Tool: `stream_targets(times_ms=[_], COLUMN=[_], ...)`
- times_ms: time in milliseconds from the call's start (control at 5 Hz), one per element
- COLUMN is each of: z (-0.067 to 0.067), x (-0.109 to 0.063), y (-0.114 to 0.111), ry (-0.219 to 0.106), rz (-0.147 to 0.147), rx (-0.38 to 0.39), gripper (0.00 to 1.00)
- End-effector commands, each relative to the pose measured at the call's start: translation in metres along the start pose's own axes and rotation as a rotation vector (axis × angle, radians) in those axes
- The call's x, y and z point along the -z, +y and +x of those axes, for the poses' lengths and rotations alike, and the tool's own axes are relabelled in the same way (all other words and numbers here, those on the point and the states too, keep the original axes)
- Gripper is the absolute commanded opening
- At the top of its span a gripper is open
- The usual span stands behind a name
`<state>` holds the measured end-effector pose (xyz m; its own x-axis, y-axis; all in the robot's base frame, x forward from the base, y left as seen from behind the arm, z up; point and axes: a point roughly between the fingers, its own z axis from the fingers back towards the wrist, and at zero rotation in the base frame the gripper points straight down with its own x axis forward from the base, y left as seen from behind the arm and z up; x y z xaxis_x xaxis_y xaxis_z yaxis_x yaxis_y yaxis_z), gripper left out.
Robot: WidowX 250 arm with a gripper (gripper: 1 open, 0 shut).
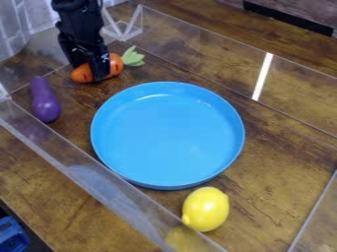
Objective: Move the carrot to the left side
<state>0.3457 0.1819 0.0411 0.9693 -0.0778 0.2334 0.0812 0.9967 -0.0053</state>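
Note:
The small orange carrot (105, 69) lies on the wooden table at the back left, beyond the blue plate (168, 133). Its green leafy top (132, 57) points right. My black gripper (87, 65) comes down from above onto the carrot's middle. It is open, with a finger on either side of the orange body. The fingers hide part of the carrot, and I cannot tell whether they touch it.
A purple eggplant (46, 99) lies left of the plate, in front of the gripper. A yellow lemon (206, 209) sits near the front edge. Clear plastic walls (79, 177) border the table at the front left and the back.

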Motion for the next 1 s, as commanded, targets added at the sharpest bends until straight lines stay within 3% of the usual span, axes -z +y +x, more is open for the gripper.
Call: stream_targets(times_ms=[0, 400, 800], z=[0.015, 0.034, 0.033], x=[-0.035, -0.046, -0.020], y=[0.016, 0.011, 0.006], ry=[-0.065, -0.077, -0.070], rz=[0.057, 0.066, 0.029], rx=[-0.025, -0.054, 0.024], gripper=[1.00, 1.00, 1.00])
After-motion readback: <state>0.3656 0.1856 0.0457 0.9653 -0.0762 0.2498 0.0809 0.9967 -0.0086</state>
